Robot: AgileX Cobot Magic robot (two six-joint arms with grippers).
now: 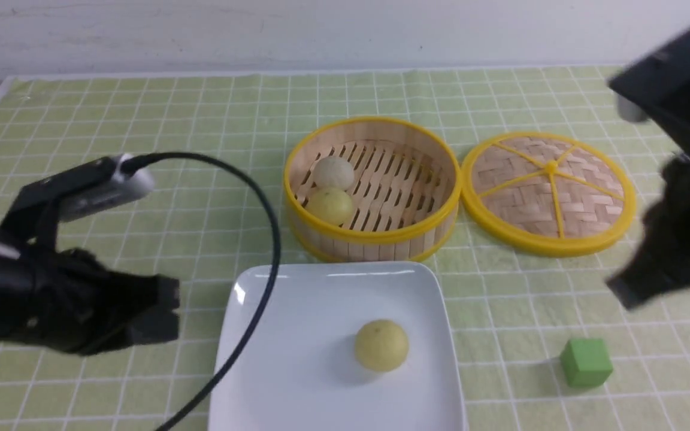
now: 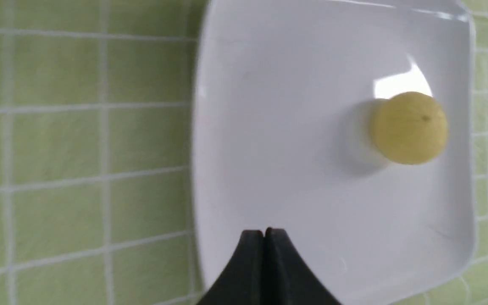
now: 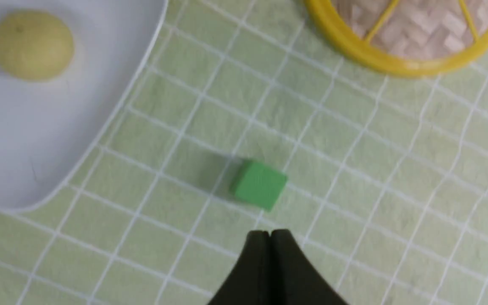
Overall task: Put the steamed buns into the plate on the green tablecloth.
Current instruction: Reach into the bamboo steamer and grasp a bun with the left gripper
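Resting on the white square plate (image 1: 297,371) at the bottom centre of the front view, one pale yellow steamed bun (image 1: 381,345) sits right of the plate's middle, apart from its raised rim. Two more steamed buns, one greyish (image 1: 333,172) and one pale yellow (image 1: 330,206), lie close together in the left part of the round bamboo steamer basket (image 1: 375,237), which stands at upper centre, just beyond the plate. The round woven lid (image 1: 548,185), edged and ribbed in yellow, lies just beside the basket at upper right. A green cube (image 1: 586,362) sits at lower right, well apart from the plate. Beneath everything spreads the green tablecloth (image 1: 141,239), crossed by thin white lines. The left gripper (image 2: 264,231) is clenched, its dark fingertips together with nothing between them; its arm enters at the left of the front view. The right gripper (image 3: 270,232) is likewise clenched and holds nothing, its arm filling the right edge of the front view. A black cable (image 1: 274,251) arcs from the left arm across the plate's left side in the front view.
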